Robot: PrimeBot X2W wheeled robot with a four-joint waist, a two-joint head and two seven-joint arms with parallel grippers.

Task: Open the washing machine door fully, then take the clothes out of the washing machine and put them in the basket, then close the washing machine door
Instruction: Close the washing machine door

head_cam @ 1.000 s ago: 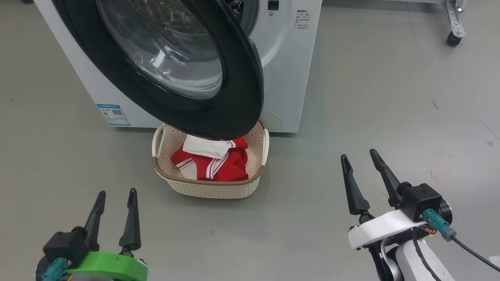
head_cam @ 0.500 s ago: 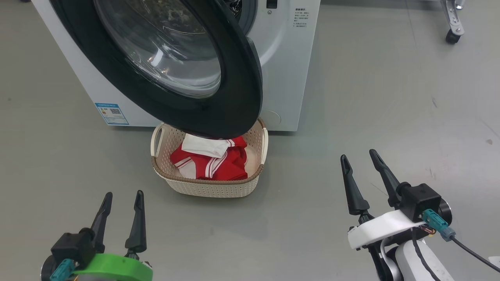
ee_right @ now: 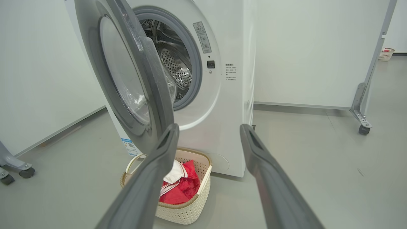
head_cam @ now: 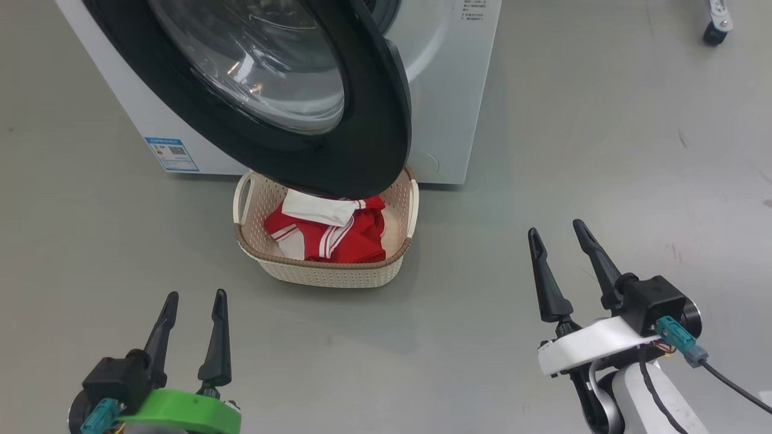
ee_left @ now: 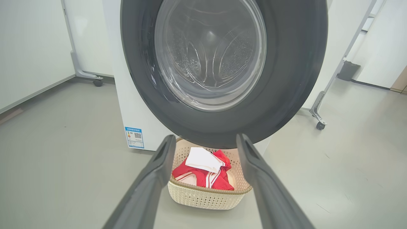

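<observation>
The washing machine [head_cam: 446, 90] stands ahead with its black-framed door [head_cam: 374, 138] swung partly open, hanging over the basket [head_cam: 325, 274] on the floor below it. The clothes lie in the basket: a red garment [head_cam: 356, 244] with a white cloth [head_cam: 316, 210] on top. My left gripper [head_cam: 196, 294] is open and empty, low and short of the basket's left side. My right gripper [head_cam: 555, 227] is open too, well to the basket's right. The right wrist view looks past the door's edge [ee_right: 155, 95] into the steel drum [ee_right: 175, 66]; what I see of the drum holds no clothes.
Grey floor [head_cam: 386, 349] lies between my grippers and the basket. A wheeled frame leg with a caster [ee_right: 362, 127] stands right of the machine, and another caster [ee_left: 97, 82] on its left. A small distant basket [ee_right: 385, 54] sits at the far right.
The head camera has shifted, so the machine and basket sit a little higher in the picture. My left gripper has edged right. Door, clothes and basket have not moved.
</observation>
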